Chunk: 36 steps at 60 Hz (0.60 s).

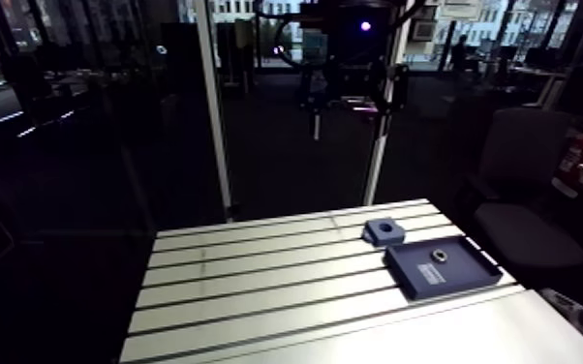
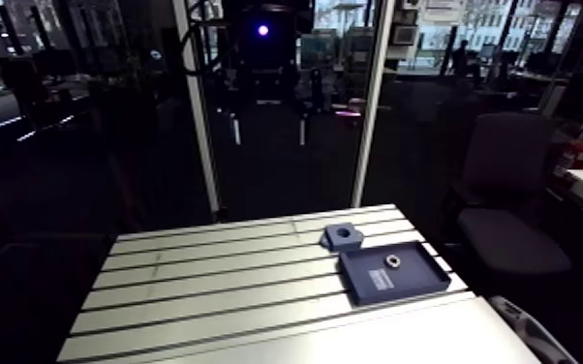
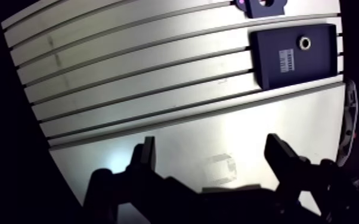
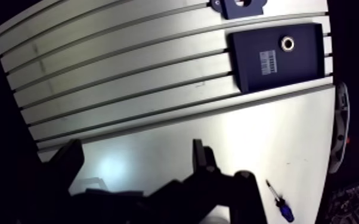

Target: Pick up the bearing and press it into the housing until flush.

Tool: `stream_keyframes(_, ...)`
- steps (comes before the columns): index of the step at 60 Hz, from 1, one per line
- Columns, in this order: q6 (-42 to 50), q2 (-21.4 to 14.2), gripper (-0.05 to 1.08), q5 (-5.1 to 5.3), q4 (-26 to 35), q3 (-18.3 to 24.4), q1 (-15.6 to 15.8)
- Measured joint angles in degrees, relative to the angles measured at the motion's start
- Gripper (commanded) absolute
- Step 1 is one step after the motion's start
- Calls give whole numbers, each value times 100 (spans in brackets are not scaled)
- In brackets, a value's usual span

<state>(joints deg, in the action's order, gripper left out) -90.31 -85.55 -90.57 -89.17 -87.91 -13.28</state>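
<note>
Inside the dark blue tray [image 1: 407, 263] near the tabletop's [image 1: 257, 281] right edge, the bearing [image 1: 441, 255] is lying flat. It's a small metal ring, sitting toward the tray's 12 o'clock side in the arm view. There's a pale label [image 1: 431, 274] on the tray floor at roughly 6 o'clock from it. The housing [image 1: 383, 230], a little blue block with a round hole on top, sits on the slotted part just beside the tray, at about 11 o'clock from it. I can't tell if the two actually touch. In the wrist view the jaws are spread wide with nothing between them, over the smooth plate part of the tabletop. The tray is well apart from them, off at about 1 o'clock. A small blue-handled screwdriver [image 4: 283, 208] lies on that smooth plate at about 4 o'clock from the jaws.
</note>
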Motion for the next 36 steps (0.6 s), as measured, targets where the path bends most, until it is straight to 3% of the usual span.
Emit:
stream_keyframes(17, -251, 96, 1, -85, -31, 65, -74)
stream_keyframes(36, -1509, 326, 1, -152, -379, 32, -577)
